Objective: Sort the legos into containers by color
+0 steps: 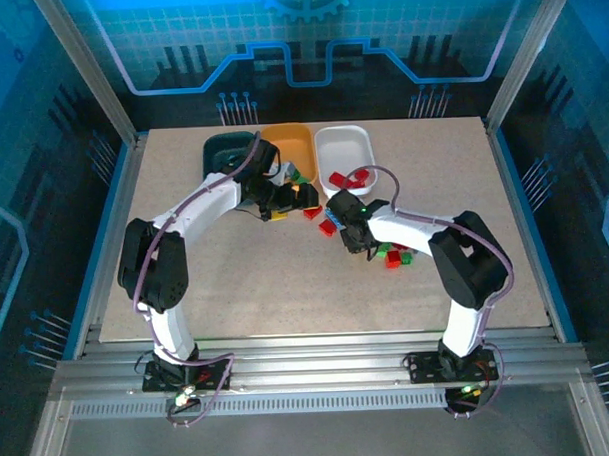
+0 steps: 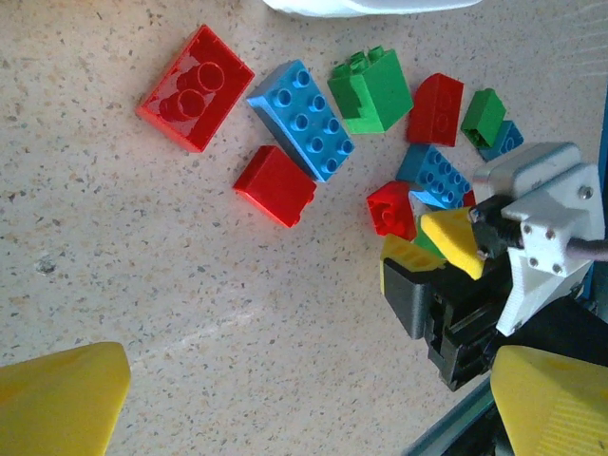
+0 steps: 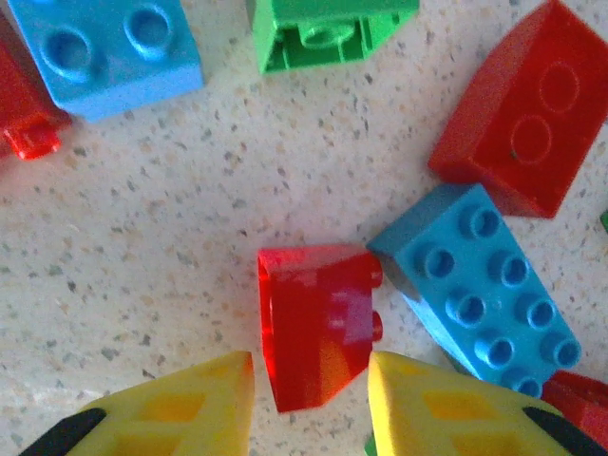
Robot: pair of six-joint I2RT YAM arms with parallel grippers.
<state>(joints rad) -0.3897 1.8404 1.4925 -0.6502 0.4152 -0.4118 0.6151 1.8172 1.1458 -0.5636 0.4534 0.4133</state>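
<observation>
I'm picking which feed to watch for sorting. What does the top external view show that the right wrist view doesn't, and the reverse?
Top external: the teal tub, orange tub and white tub, red bricks in the white one, plus the left arm and right arm. Right wrist: close up, yellow fingers flanking a red brick on its side beside a blue brick. Both: loose red, blue and green bricks on the table.

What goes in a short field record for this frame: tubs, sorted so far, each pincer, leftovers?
tubs: dark teal tub, orange tub, white tub, in a row at the far side
sorted: red bricks in the white tub
left pincer: open, empty
right pincer: open, tips either side of a red brick
unsorted: loose bricks, red, green, blue, on the table
</observation>
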